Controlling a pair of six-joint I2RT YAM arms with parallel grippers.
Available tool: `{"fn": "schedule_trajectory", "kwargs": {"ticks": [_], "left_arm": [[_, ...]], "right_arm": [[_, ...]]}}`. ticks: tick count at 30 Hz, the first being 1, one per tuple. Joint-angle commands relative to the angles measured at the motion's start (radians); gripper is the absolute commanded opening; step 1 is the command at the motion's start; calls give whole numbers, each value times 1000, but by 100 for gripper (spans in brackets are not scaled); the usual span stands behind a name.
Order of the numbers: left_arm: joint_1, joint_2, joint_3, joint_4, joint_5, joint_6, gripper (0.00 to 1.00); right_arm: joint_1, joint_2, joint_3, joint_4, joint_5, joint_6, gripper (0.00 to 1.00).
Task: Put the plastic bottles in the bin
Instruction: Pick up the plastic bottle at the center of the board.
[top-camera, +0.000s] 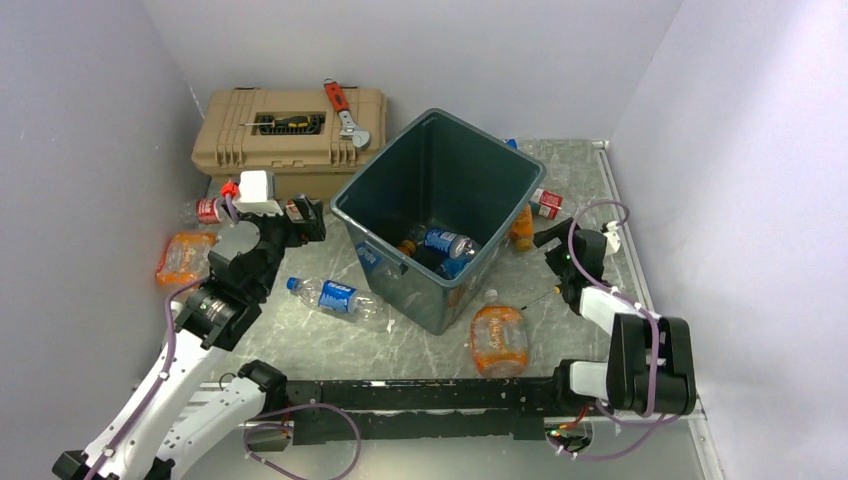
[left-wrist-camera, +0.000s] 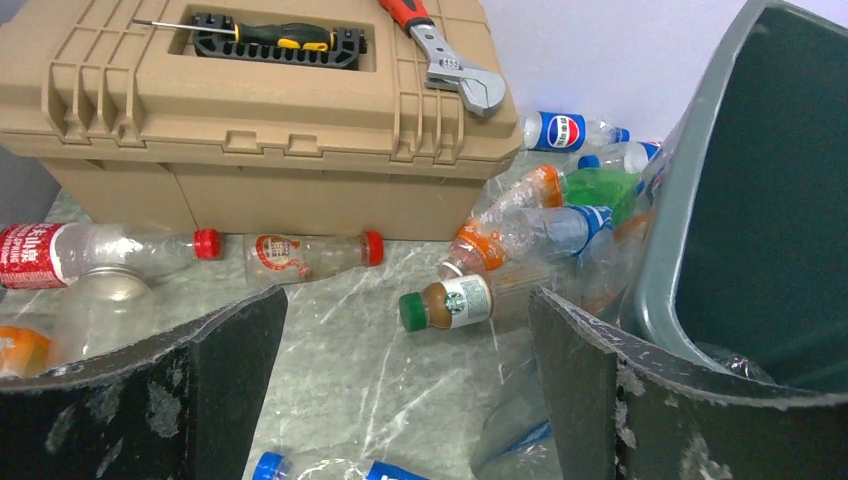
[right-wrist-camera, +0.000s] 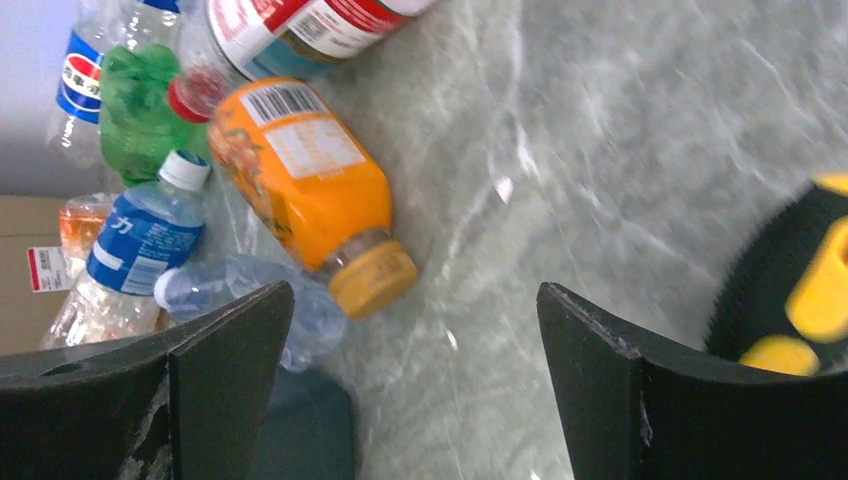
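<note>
Grey table (top-camera: 400, 345) — bottles (top-camera: 337, 297) round bin (top-camera: 455, 165); left pincer (left-wrist-camera: 405, 390), right pincer (right-wrist-camera: 415, 390) wide open, empty.

plastic bottles (top-camera: 335, 297): more than ten, some overlapping, exact count unclear | bin (top-camera: 440, 165): one | tan toolbox (top-camera: 232, 140): one | red wrench (top-camera: 345, 112): one | yellow-handled screwdrivers (top-camera: 290, 122): two | robot arms (top-camera: 190, 350): two

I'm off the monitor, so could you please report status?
Left claw, right claw open, empty. Some bottles in bin; more on table. Toolbox behind, not blocking.
</note>
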Motion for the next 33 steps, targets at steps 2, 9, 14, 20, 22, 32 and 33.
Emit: {"fn": "schedule_trajectory", "kwargs": {"ticks": [2,9,14,20,22,32,33], "left_arm": [[-5,-8,2,38,21,-6,95],[-5,-2,13,26,32,-6,95],[-5,-13,10,30,31,0,95],[-5,-17,13,29,40,-2,95],[-5,-18,11,31,38,-1,95],[-5,-10,14,29,50,-7,94],[-5,-12,13,30,50,-6,94]], "right_arm": [[0,121,88,236,-56,-57,98],[54,272,154,281,-93,-89,91],[81,318,174,254,-62,-106,93],[112,363,192,214,-43,-117,86],[116,370,185,232,-43,-112,83],[133,389,183,205,-11,-90,53],[133,383,179,204,-9,-90,50]]}}
